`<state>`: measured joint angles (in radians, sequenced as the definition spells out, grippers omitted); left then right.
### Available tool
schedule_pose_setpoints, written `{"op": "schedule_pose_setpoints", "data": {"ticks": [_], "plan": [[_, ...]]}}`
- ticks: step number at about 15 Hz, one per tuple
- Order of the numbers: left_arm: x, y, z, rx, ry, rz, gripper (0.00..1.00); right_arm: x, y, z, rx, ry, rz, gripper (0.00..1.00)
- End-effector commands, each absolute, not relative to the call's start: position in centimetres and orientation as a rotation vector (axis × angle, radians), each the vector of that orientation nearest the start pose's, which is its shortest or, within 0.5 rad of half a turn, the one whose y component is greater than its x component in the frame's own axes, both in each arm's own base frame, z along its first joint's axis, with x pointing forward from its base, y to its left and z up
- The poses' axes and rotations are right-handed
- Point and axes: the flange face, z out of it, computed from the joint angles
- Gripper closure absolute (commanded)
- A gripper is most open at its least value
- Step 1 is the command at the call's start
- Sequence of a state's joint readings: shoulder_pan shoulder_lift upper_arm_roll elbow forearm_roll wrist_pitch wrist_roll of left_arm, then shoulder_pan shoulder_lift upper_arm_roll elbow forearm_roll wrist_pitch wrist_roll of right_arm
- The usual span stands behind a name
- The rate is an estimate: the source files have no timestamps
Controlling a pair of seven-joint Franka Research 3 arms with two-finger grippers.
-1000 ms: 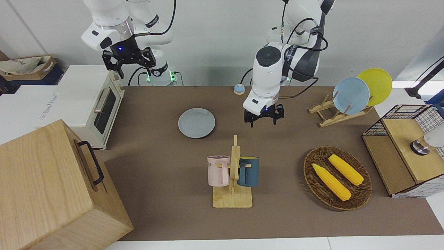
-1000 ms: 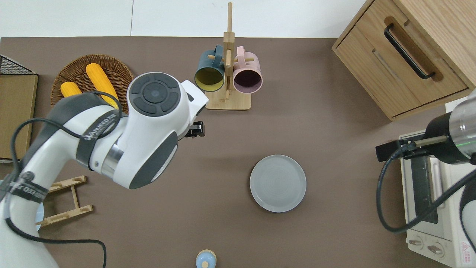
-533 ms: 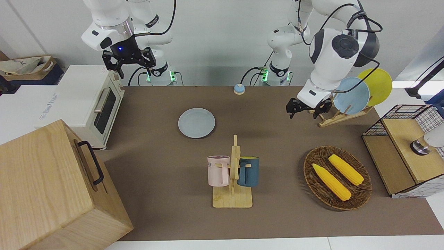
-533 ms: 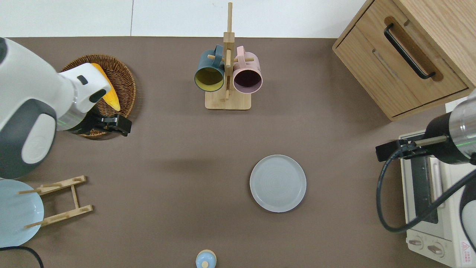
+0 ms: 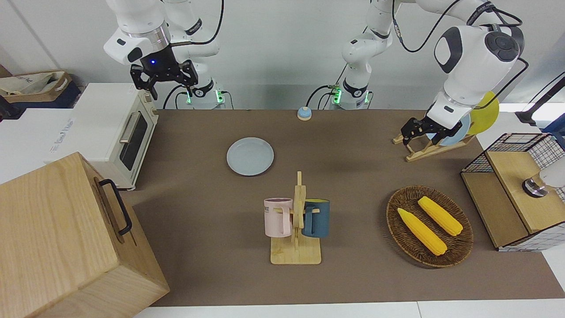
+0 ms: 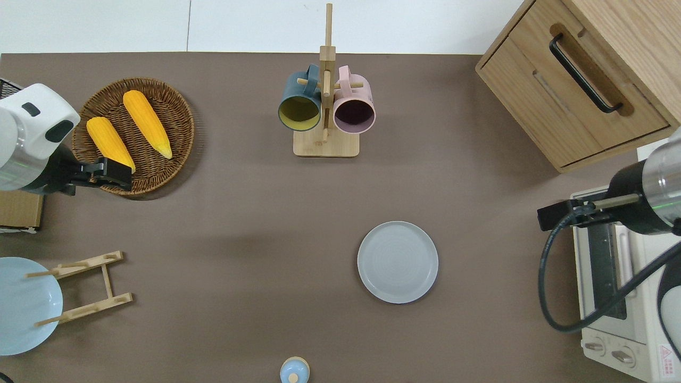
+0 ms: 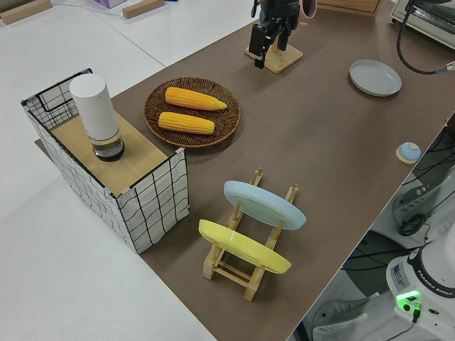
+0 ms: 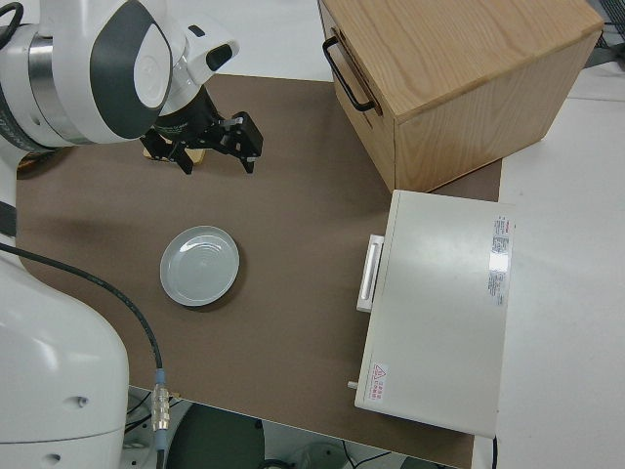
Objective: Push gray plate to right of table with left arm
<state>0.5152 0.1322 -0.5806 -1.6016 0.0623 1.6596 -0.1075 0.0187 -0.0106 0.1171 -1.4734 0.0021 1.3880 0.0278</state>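
**Plate at rest, left arm away**

The round pale gray plate (image 6: pixel 398 262) lies flat on the brown table (image 6: pixel 239 223), toward the right arm's end. The left gripper (image 6: pixel 109 174), fingers spread and empty, hangs over the woven basket (image 6: pixel 175 114). The right arm is parked. A push too high could slip over the rim.

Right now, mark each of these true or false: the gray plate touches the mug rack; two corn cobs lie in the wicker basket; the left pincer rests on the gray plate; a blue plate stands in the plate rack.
1. False: the gray plate lies apart from the mug rack.
2. True: two corn cobs lie in the wicker basket.
3. False: the left pincer is over the basket's edge.
4. True: the blue plate stands in the plate rack.
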Motion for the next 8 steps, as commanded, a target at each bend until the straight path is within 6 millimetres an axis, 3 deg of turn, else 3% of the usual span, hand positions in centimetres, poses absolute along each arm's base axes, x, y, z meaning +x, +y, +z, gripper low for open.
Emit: {"op": "schedule_pose_setpoints", "data": {"ticks": [1, 8], "plan": [[58.76, -1.99, 55.17, -3.108, -0.09, 0.076, 0.0, 52.37, 7.01, 66.4, -3.131, -0.161, 0.121, 0.017], [58.6, -2.27, 55.17, -3.107, -0.076, 0.091, 0.0, 52.37, 7.01, 66.4, -3.131, -0.159, 0.121, 0.017]]}}
